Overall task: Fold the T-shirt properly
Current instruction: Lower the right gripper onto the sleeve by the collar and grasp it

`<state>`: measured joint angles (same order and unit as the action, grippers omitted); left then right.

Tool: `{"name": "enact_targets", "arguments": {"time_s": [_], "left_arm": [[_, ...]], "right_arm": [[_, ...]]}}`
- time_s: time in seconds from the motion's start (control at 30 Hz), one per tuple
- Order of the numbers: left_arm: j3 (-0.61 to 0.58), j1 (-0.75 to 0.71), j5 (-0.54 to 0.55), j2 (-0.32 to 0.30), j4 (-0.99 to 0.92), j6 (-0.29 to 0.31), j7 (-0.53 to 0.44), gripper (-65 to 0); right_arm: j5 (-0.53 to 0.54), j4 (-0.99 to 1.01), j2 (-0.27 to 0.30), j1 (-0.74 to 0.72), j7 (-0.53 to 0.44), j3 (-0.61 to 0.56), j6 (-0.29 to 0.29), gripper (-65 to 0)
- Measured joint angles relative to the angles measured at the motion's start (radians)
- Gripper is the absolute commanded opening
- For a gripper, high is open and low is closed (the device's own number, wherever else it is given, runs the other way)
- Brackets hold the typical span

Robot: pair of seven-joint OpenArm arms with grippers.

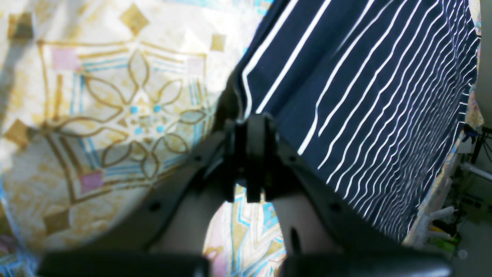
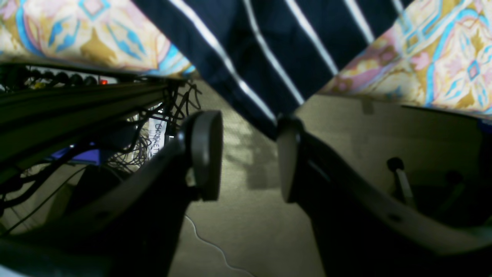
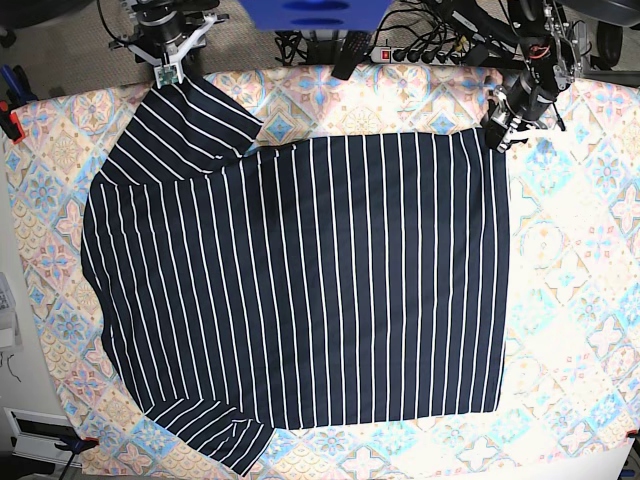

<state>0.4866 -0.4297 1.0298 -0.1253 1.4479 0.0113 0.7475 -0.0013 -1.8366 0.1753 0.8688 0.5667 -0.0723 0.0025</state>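
Two pincers are in view, one on each arm, and nearest to the lens are their dark fingers. In the left wrist view the left pincer (image 1: 253,127) is closed, its two fingers pressed together on the edge of the T-shirt (image 1: 365,100), so it grips the cloth at that corner. In the right wrist view the right pincer (image 2: 246,154) stands open, with a clear gap between its two round pads (image 2: 207,154); a corner of the shirt hangs down just at the tip of the pad at 3 o'clock, and I cannot tell if it touches. There is one T-shirt (image 3: 300,280), dark navy with thin white stripes that run evenly over the body. It lies spread flat in the middle of the desk on one pastel patterned tablecloth (image 3: 570,300). In the base view two short sleeves are counted, one toward 10 o'clock and one toward 7 o'clock, on opposite long sides. The edge toward 3 o'clock is straight. The left pincer (image 3: 503,130) is at the shirt's corner near 1 o'clock, and the right pincer (image 3: 172,75) is at the sleeve tip near 11 o'clock, at the far edge of the desk.
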Motion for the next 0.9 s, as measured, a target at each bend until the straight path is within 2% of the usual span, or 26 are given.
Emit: {"name": "enact_targets", "arguments": {"time_s": [0.33,0.53,0.9], "left_arm": [[0.0,0.0,0.0,0.0,0.0,0.0,0.0,-65.0],[0.0,0.001,0.0,0.0,-0.003,0.0,0.0,-65.0],[0.0,0.0,0.0,0.0,-0.003,0.0,0.0,-65.0]], "right_arm": [[0.0,-0.001,0.017,-0.001,0.022,0.0,0.0,-40.5],[0.0,-0.001,0.016,-0.002,0.022,0.0,0.0,-30.3],[0.0,0.0,0.016,-0.066,0.021,-0.001,0.0,-30.1]]}}
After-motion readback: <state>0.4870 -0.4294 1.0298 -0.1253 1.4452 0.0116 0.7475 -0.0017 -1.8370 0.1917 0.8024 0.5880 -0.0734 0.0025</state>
